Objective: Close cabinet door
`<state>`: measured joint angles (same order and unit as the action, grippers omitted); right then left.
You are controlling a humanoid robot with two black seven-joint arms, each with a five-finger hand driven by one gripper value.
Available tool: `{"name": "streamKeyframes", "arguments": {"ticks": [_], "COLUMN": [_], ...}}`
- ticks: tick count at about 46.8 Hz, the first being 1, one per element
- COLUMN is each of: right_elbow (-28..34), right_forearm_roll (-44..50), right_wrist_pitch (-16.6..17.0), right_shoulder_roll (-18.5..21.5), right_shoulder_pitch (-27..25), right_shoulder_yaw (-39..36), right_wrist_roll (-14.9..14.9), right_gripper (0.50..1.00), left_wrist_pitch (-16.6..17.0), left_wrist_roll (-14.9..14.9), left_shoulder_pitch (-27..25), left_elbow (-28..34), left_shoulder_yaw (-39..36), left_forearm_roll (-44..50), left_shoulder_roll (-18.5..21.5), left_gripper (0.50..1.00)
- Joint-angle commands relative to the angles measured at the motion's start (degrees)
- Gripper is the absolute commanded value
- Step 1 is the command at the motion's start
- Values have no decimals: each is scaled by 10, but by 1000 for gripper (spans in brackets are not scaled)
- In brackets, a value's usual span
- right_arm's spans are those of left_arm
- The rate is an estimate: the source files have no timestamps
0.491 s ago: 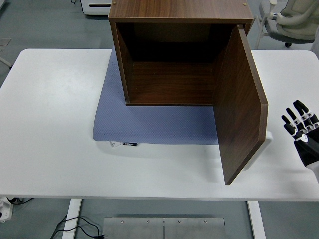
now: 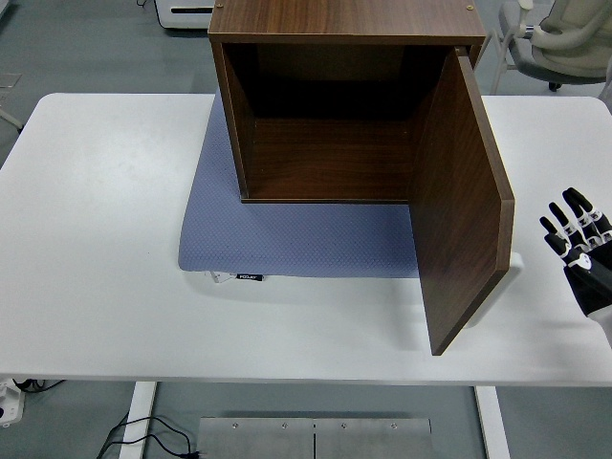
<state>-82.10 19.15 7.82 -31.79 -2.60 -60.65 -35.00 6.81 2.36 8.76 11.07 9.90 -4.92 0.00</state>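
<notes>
The cabinet (image 2: pixel 335 105) is set on a blue mat (image 2: pixel 287 239), its door (image 2: pixel 459 201) swung wide open. The right hand (image 2: pixel 580 251) is held beside it, fingers (image 2: pixel 564 225) spread, nothing grasped.

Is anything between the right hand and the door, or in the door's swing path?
Nothing visible. The right hand sits right of the open door with bare table between; only the flat blue mat and bare table lie under its swing.

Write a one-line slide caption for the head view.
Right hand open beside the open cabinet door; cabinet on blue mat.
</notes>
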Motion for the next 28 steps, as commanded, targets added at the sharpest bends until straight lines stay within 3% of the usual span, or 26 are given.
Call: {"name": "streamKeyframes", "arguments": {"ticks": [1,28], "right_elbow": [0,0], "right_forearm_roll": [-1,0], "right_wrist_pitch": [-1,1], "right_shoulder_roll": [-1,-5], "right_shoulder_pitch": [1,-5], "right_shoulder_yaw": [0,-1], "right_wrist_roll": [0,0], "right_gripper": [1000,1000], "left_wrist_pitch": [0,0], "left_wrist_roll": [0,0], "left_shoulder_pitch": [0,0], "left_elbow": [0,0], "left_shoulder_yaw": [-1,-1], "left_forearm_roll": [0,0], "left_shoulder_roll": [0,0], "left_gripper": [1000,1000]}}
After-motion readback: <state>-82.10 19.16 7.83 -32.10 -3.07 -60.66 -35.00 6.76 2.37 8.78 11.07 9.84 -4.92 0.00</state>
